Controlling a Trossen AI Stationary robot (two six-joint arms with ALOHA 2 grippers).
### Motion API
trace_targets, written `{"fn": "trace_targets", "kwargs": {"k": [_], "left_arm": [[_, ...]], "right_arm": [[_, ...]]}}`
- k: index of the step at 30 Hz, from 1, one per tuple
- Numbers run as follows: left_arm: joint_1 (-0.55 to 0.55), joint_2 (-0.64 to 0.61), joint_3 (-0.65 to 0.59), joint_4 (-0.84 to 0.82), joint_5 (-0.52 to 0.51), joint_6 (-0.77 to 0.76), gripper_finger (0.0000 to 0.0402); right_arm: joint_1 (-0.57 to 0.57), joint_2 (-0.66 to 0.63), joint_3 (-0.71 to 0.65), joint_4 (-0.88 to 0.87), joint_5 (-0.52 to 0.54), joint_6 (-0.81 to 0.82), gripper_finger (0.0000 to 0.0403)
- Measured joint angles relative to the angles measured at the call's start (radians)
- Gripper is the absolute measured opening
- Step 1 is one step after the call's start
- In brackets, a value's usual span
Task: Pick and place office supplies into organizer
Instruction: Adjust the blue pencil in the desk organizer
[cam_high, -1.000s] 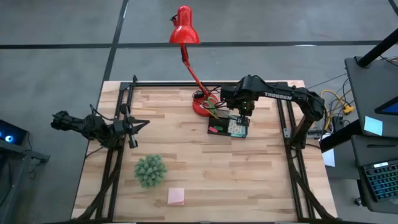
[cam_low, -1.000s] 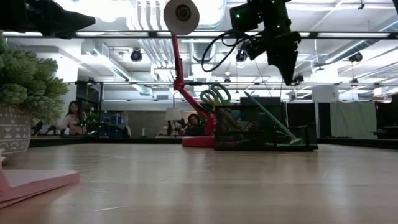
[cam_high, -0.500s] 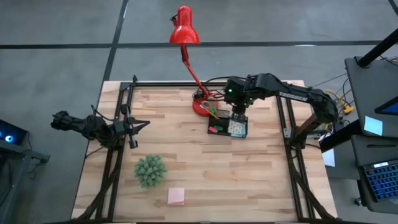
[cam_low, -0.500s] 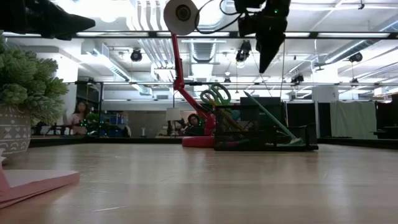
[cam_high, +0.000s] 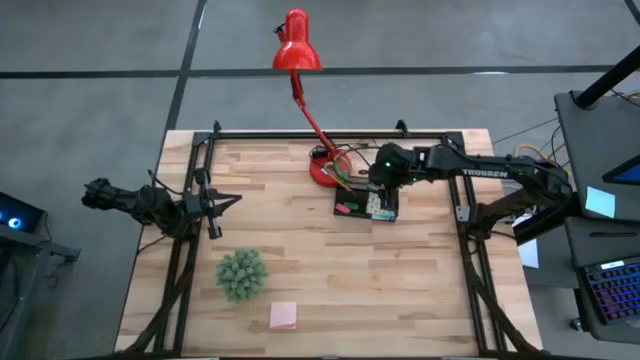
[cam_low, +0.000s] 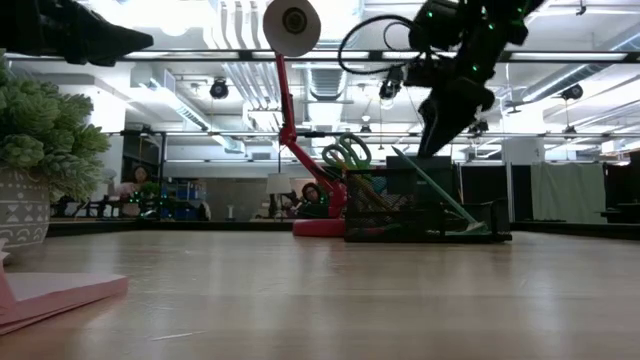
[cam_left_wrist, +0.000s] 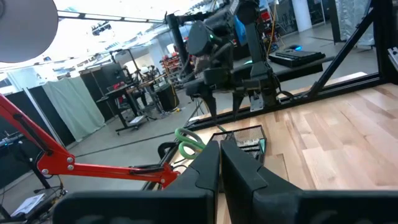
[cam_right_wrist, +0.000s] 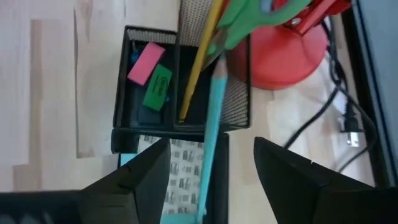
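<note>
The black organizer (cam_high: 350, 212) (cam_right_wrist: 119, 93) stands at the table's far middle, beside the red lamp base (cam_right_wrist: 283, 53). In it lie a pink piece (cam_right_wrist: 144, 64) and a green piece (cam_right_wrist: 157, 88). A pencil (cam_right_wrist: 198, 62) and green-handled scissors (cam_low: 345, 153) lean in its mesh cup, and a teal pen leans against the cup from the compartment beside it. A pale pad (cam_right_wrist: 183, 165) fills the nearer compartment. My right gripper (cam_high: 382, 192) (cam_right_wrist: 211, 149) hangs open just above the organizer, one finger on either side of the pen, touching nothing. My left gripper (cam_high: 232, 198) (cam_left_wrist: 219, 163) waits shut at the table's left. A pink sticky pad (cam_high: 283, 316) lies near the front edge.
A potted green plant (cam_high: 241, 273) sits at the front left, beside the pink pad. The red lamp's arm (cam_low: 290, 110) rises from its base behind the organizer, with cables (cam_right_wrist: 323, 118) at the far edge. Bare wood lies across the table's middle and right.
My right gripper has shifted a little toward the table's left over the organizer, risen and then come lower again, while its arm has stretched out flatter. Its fingers, which tapered to one point in the low view, now stand apart.
</note>
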Motion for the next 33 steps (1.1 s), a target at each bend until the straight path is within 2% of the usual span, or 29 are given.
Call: {"fn": "trace_targets", "kwargs": {"k": [9,14,20,26,33], "left_arm": [[0.000,0.000,0.000,0.002,0.000,0.000,0.0000],[0.000,0.000,0.000,0.004,0.000,0.000,0.0000],[0.000,0.000,0.000,0.003,0.000,0.000,0.0000],[0.000,0.000,0.000,0.003,0.000,0.000,0.0000],[0.000,0.000,0.000,0.001,0.000,0.000,0.0000]], "right_arm": [[-0.040,-0.003,-0.138,0.152,-0.005,-0.026,0.0220],[-0.077,0.016,-0.153,0.194,-0.099,-0.040,0.0209],[-0.102,0.046,-0.153,0.217,-0.105,-0.077,0.0185],[-0.109,0.070,-0.153,0.212,-0.105,-0.090,0.0143],[-0.109,0.069,-0.153,0.204,-0.105,-0.100,0.0052]]}}
